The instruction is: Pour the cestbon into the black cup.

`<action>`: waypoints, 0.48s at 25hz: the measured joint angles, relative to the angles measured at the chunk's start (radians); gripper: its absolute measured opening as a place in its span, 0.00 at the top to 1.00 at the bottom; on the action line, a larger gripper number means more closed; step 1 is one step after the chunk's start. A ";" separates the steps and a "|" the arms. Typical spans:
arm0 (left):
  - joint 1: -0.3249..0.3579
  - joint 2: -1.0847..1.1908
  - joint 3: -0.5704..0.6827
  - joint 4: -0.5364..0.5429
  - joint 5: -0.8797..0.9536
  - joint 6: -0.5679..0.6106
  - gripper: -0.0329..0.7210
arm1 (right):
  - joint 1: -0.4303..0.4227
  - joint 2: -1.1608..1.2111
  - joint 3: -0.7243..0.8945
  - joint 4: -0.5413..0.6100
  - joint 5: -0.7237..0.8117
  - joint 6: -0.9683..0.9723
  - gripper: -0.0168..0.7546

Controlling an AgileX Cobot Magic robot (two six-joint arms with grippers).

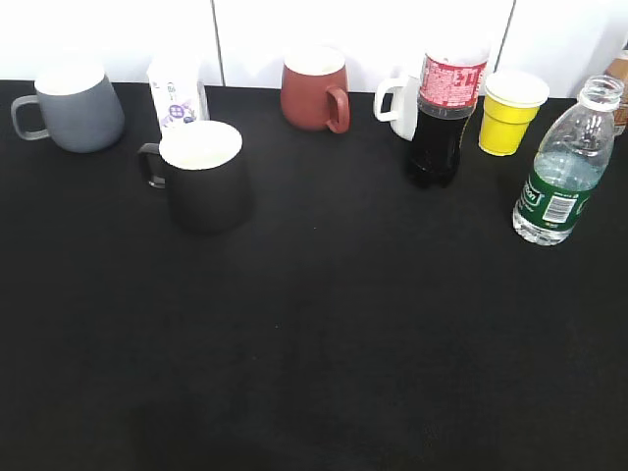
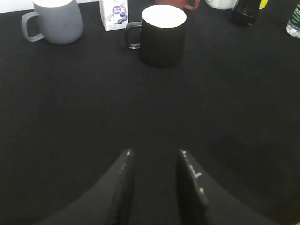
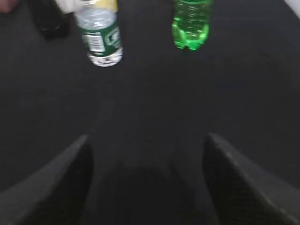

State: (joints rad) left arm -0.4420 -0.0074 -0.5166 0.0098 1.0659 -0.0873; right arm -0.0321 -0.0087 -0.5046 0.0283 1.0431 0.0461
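The cestbon bottle [image 1: 564, 172] stands upright and uncapped at the right edge of the black table; it also shows in the right wrist view [image 3: 100, 35] and at the left wrist view's edge [image 2: 294, 24]. The black cup [image 1: 204, 175] with a white inside stands left of centre, handle to the left, and shows in the left wrist view [image 2: 161, 35]. My left gripper [image 2: 154, 154] is open and empty, well short of the cup. My right gripper [image 3: 147, 140] is wide open and empty, well short of the bottle. Neither gripper shows in the exterior view.
A grey mug [image 1: 74, 106], a small milk carton [image 1: 177, 93], a brick-red mug [image 1: 314, 90], a white mug [image 1: 397, 103], a cola bottle [image 1: 442, 113] and a yellow cup [image 1: 510, 113] line the back. A green bottle [image 3: 191, 23] stands right of the cestbon.
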 joint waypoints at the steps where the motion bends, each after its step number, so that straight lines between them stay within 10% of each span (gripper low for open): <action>1: 0.000 0.000 0.000 0.000 0.000 0.000 0.64 | 0.000 0.000 0.000 0.003 -0.001 -0.001 0.26; 7: 0.013 0.000 0.000 -0.001 0.000 0.000 0.64 | 0.000 0.000 0.000 0.005 -0.001 -0.002 0.26; 12: 0.226 0.000 0.000 -0.001 0.000 0.000 0.64 | -0.029 0.000 0.000 0.006 -0.001 -0.002 0.26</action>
State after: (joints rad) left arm -0.2160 -0.0074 -0.5166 0.0088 1.0659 -0.0873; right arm -0.0610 -0.0087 -0.5046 0.0343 1.0422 0.0444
